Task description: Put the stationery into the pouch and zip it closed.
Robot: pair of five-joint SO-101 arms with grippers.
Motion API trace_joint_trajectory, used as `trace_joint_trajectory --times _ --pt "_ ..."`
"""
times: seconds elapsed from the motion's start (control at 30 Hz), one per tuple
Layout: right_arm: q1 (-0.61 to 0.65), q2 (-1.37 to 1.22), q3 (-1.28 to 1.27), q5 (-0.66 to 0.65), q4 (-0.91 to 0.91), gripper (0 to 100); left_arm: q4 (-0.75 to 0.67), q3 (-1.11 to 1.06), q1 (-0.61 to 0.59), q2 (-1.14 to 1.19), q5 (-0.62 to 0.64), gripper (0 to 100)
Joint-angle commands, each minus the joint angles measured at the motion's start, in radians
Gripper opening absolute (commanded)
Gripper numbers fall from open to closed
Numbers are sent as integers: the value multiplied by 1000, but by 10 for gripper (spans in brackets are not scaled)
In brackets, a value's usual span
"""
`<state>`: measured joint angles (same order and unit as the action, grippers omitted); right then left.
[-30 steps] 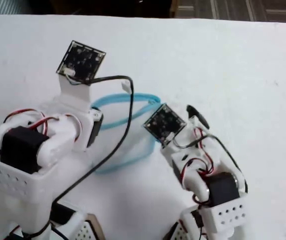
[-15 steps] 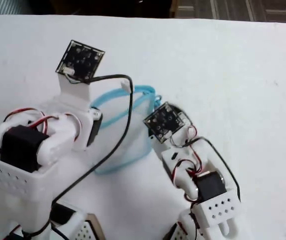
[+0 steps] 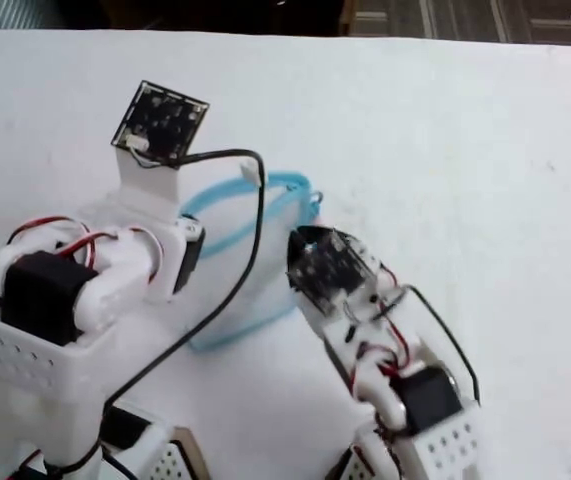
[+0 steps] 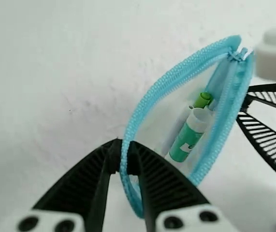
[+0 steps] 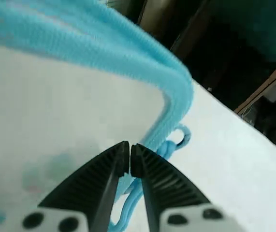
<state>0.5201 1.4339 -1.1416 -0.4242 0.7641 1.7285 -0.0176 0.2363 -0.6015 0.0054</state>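
Left gripper (image 4: 124, 147): my jaws closed on pouch (image 4: 153, 121) rim, at end far from slider. Right gripper (image 5: 129, 150): jaws pressed together at slider end, zipper pull (image 5: 179, 137) cord hanging loose behind them. Glue stick (image 4: 188, 135) and green pen (image 4: 203, 100) inside; mouth open, pouch on table (image 4: 41, 72). Next: left anchors rim taut, right grips cord, draws pull straight along teeth, slowly. Risk: cord slips, pouch bunches.

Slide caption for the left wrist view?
Left gripper pinching the zipper edge of the open blue pouch, stationery inside.
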Motion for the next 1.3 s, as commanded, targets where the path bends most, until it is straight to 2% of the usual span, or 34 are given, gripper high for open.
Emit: trace_joint_trajectory --times 0.0,0.17,0.3,0.43,0.63,0.8,0.9,1.1,1.27 --pt "13 165 12 -55 42 33 8 4 21 25 -20 23" --pt "5 369 14 -101 153 211 6 25 25 26 -60 23" --pt "-31 346 81 -92 228 297 -11 88 26 31 -129 23" --pt "-59 343 101 -81 236 297 -17 127 28 34 -192 23" --pt "-61 343 100 144 239 297 -48 130 77 34 -351 23" --pt "-44 343 104 348 355 297 -87 130 86 35 -473 23" --pt "18 343 106 408 412 297 -138 125 78 35 -486 23" --pt "160 335 101 477 404 297 -178 124 86 37 -486 23" --pt "177 334 100 474 354 272 -169 124 86 37 -480 23"
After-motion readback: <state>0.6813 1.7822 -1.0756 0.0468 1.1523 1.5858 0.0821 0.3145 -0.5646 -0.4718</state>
